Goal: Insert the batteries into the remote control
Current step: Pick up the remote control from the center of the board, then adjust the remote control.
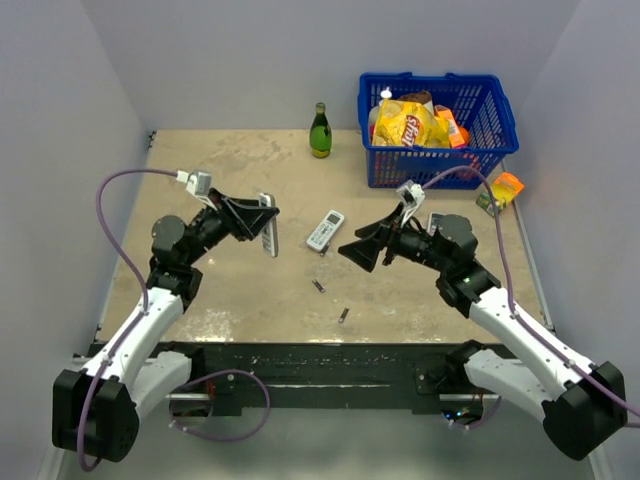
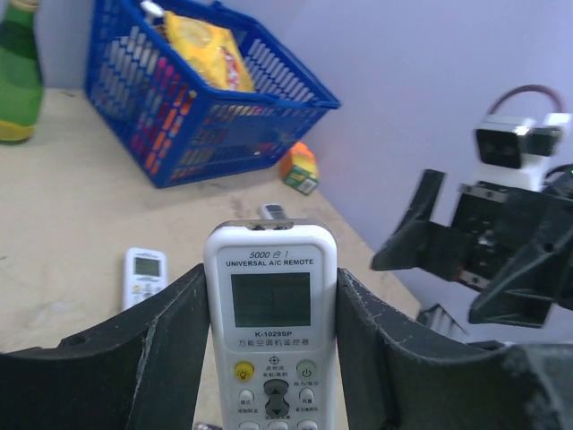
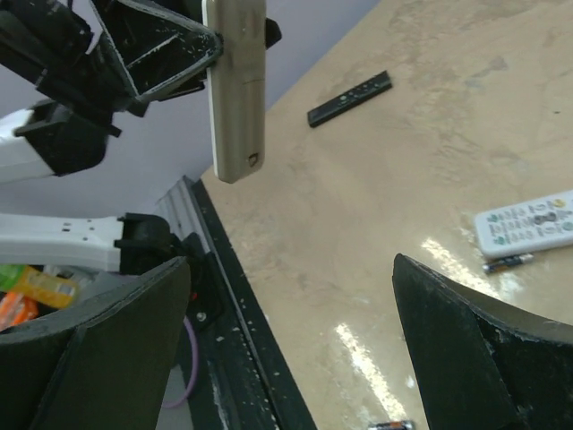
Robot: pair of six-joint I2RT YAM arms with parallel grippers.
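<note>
Two batteries (image 1: 318, 286) lie loose on the tabletop (image 1: 230, 160), about midway between its side edges and closer to the near edge than the far one. They look light, hard and smooth, and likely to roll, so I'd pinch each one across the middle of its barrel. From above, the left gripper (image 1: 262, 218) holds the remote control (image 1: 270, 240) up off the surface, elbow bent and forearm reaching inward. The right gripper (image 1: 358, 257) faces it, well apart, high over the middle.

From the left wrist, the fingers (image 2: 170, 358) are clamped on the remote's long sides, with the screen end pointing up. It's stiff, slick plastic, so that side grip seems sound.

From the right wrist, its own fingers (image 3: 98, 358) stand wide apart with nothing between them, and the remote's plain back is turned toward them.
</note>
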